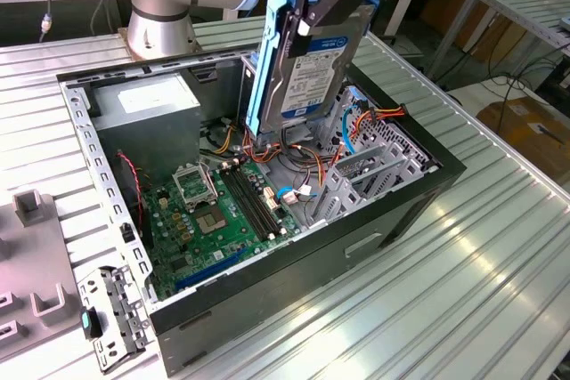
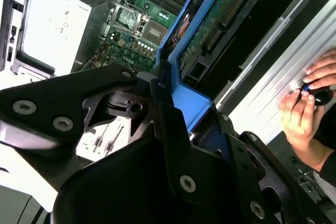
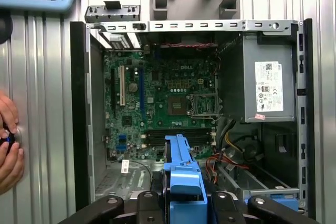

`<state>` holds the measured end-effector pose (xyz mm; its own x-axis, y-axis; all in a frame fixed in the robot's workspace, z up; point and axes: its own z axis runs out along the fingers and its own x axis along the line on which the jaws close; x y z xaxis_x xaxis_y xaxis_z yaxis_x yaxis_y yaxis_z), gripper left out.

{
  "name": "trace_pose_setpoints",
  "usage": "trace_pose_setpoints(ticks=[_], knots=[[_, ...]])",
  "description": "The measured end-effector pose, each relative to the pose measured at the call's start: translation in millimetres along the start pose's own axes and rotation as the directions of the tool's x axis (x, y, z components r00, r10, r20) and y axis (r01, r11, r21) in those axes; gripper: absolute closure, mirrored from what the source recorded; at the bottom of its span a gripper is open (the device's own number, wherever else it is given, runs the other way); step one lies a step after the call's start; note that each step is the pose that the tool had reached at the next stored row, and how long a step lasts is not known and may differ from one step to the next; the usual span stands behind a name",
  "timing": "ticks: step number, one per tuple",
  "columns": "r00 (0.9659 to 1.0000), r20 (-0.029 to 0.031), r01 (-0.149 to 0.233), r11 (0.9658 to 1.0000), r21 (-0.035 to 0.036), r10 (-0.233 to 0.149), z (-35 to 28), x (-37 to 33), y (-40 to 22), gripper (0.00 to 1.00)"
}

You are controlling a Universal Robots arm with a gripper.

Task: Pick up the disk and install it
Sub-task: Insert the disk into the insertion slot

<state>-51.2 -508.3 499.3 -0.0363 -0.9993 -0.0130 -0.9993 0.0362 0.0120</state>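
Above the open computer case [image 1: 294, 260], the disk [image 1: 312, 77] hangs on edge, its blue carrier frame toward the exterior view's left, clamped between the black fingers of the gripper [image 1: 307, 15]. Beneath it lie the green motherboard [image 1: 214, 211] and coloured cables [image 1: 294, 153]. A grey power supply [image 1: 142, 104] sits inside the case. A person's hands [image 2: 299, 114] rest on the ribbed metal table [image 1: 463, 273].

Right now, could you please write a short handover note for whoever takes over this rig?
Gripper: shut on the disk, holding it upright by its top end above the open computer case.
Disk: in the air, its blue carrier frame toward the exterior view's left, lower end above the cables.
Done: pick-up.
Left: the disk is not yet seated in the case.
Note: a person's hand is at the table beside the case.
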Motion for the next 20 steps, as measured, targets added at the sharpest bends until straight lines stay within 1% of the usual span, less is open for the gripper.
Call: trace_pose_setpoints(ticks=[5, 6, 7, 12, 15, 20], knots=[[1.0, 0.0, 0.0, 1.0, 0.0, 0.0, 1.6, 12.7, -2.8, 0.63], [1.0, -0.0001, 0.0, 1.0, 0.0, 0.0, 2.5, 15.8, -5.3, 0.63], [1.0, -0.0001, 0.0, 1.0, 0.0, 0.0, 3.2, 17.1, -7.6, 0.63], [1.0, 0.0001, 0.0, 1.0, 0.0, 0.0, 7.4, 22.8, -22.6, 0.63], [1.0, -0.0003, 0.0, 1.0, 0.0, 0.0, 10.5, 25.8, -35.6, 0.63], [1.0, -0.0007, 0.0, 1.0, 0.0, 0.0, 14.8, 29.0, -52.8, 0.63]])
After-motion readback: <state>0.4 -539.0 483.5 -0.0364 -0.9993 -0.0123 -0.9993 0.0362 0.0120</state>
